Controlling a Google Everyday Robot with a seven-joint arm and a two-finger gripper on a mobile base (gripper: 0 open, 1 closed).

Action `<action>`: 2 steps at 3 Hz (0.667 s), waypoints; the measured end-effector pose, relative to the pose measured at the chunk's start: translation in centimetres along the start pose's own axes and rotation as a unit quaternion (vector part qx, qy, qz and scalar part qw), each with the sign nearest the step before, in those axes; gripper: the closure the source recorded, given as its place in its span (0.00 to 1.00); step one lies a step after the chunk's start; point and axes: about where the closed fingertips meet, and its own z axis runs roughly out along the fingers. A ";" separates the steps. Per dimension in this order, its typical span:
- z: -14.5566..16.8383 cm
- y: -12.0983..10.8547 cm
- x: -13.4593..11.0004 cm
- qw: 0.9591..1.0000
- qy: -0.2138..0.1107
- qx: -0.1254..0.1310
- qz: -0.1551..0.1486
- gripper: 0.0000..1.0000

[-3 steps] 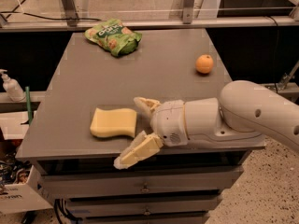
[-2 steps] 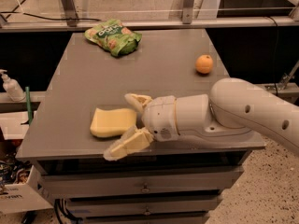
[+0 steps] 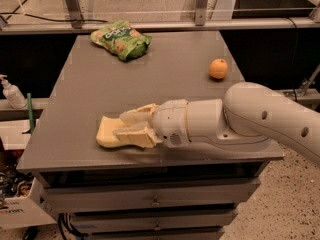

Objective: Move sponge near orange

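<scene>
1. Grey and matte, the flat-topped metal cabinet [image 3: 165, 91] serves as the table, with shallow drawers [image 3: 155, 200] below its front edge.
2. Near the front left lies the sponge [image 3: 106, 134], a pale yellow foam slab with soft, wavy edges.
3. Well apart from it, at the right rear, sits the orange [image 3: 218, 68], a small smooth ball.
4. A crinkly green snack bag [image 3: 121, 39] lies at the back left.
5. The gripper [image 3: 120, 125] reaches in from the right on a glossy white rounded arm [image 3: 260, 119]. Its two pale yellow fingers [image 3: 136, 135] stand about half open and overlap the sponge's right end.
6. That end is hidden, so whether they squeeze the foam is unclear.
7. A white pump bottle [image 3: 11, 91] stands off the table at the left. The arm is cut off at the right edge.
</scene>
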 end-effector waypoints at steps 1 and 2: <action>-0.2 0.2 0.7 1.000 0.003 0.002 0.006 0.78; -0.6 0.3 1.3 1.000 0.004 0.002 0.013 0.77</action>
